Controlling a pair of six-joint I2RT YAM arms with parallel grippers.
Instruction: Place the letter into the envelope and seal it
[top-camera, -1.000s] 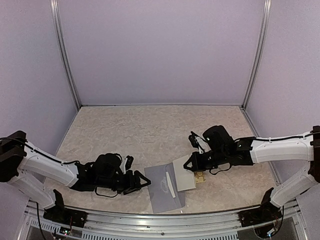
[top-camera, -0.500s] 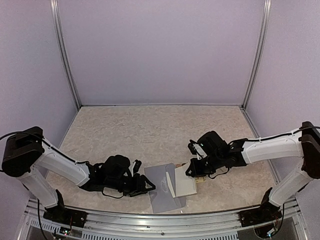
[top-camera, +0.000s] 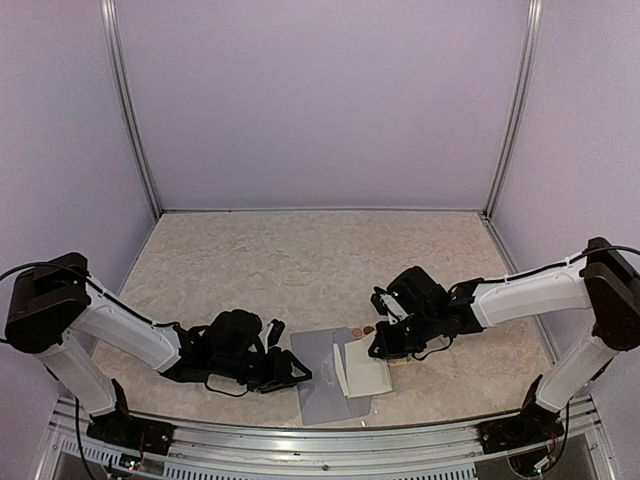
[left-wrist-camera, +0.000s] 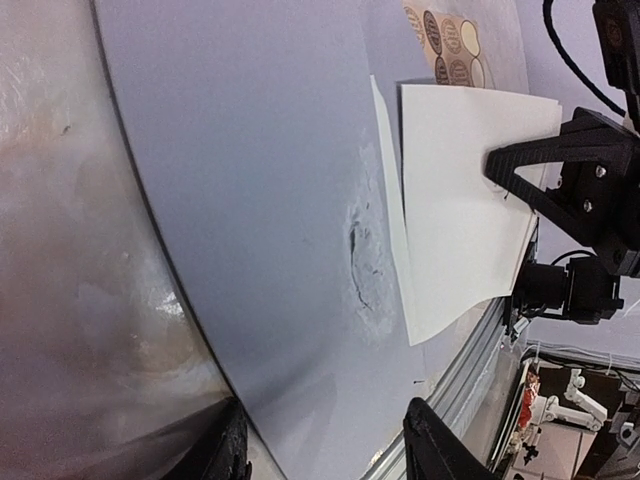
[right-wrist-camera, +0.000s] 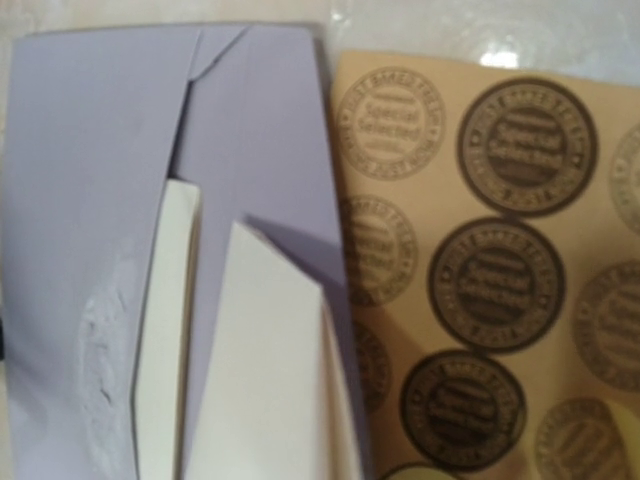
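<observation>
Top external — right tool has nudged letter leftward over envelope.

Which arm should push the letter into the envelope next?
Right. The right gripper appears to pinch the white folded paper letter over the grey-lavender paper envelope; the left gripper only straddles the envelope's left edge, jaws open.

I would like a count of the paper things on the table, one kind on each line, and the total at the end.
Envelope: 1
Letter: 1
Sticker sheet: 1
Total: 3
</observation>
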